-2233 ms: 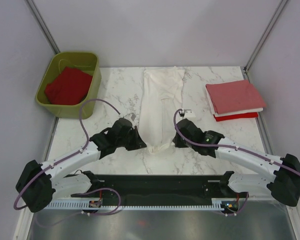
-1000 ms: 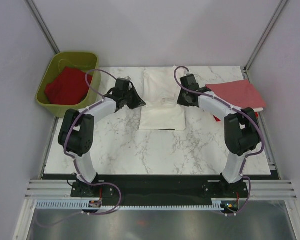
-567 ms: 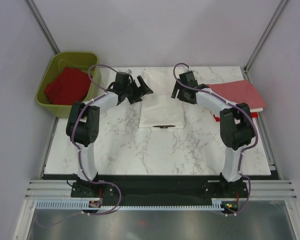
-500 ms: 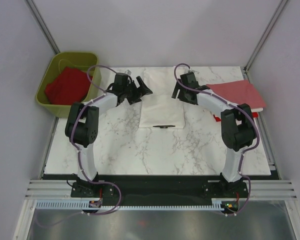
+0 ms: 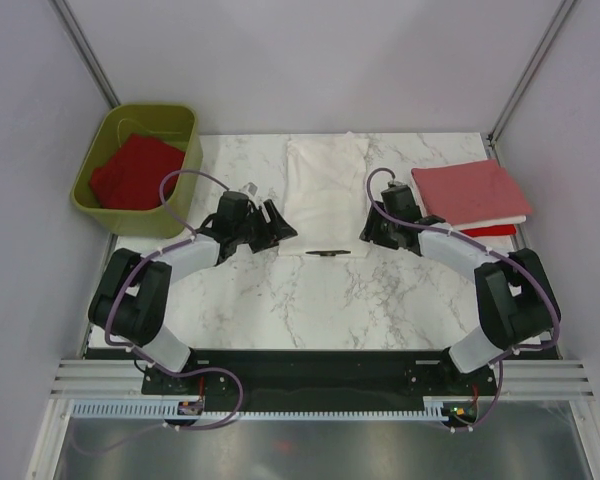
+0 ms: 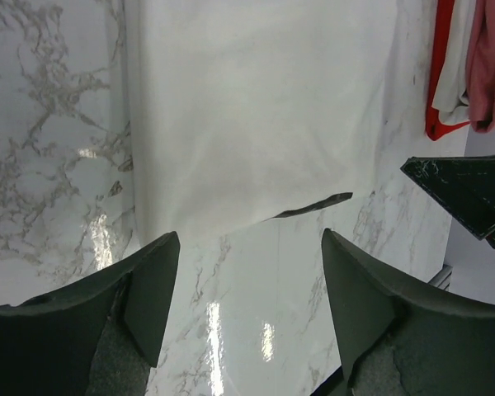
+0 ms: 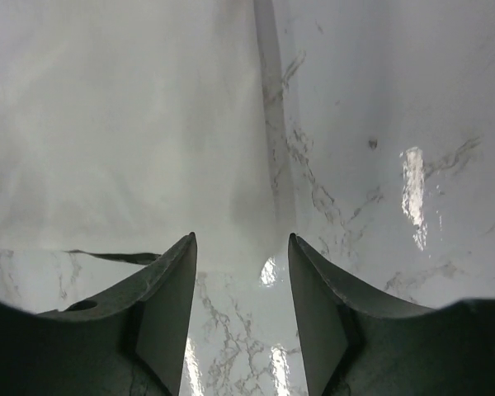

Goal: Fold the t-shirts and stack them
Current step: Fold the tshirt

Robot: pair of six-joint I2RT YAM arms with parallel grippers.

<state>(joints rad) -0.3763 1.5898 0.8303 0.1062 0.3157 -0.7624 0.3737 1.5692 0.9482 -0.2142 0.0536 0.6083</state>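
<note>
A white t-shirt [image 5: 325, 190] lies folded on the marble table [image 5: 280, 300], a thin black mark [image 5: 327, 252] at its near edge. My left gripper [image 5: 276, 226] hovers open at the shirt's near left corner, with only bare table and the shirt's edge [image 6: 256, 115] between its fingers [image 6: 153, 272]. At the near right corner my right gripper [image 5: 367, 233] is open too, its fingertips [image 7: 181, 256] just short of the white cloth [image 7: 124, 124]. At the right a salmon pink t-shirt [image 5: 468, 190] tops a folded stack, with a white layer and a red t-shirt [image 5: 475, 233] below. Another red t-shirt [image 5: 135, 170] lies in the tub.
The olive-green plastic tub [image 5: 185, 185] stands at the back left corner. Grey booth walls close in the back and sides. The stack's edge [image 6: 462, 66] and a black part of the right arm [image 6: 470, 194] show at the right of the left wrist view.
Both grippers let go of the white shirt's folded-over end at the far side, opened, and drew back toward me to its near corners. The shirt stays folded in half.
</note>
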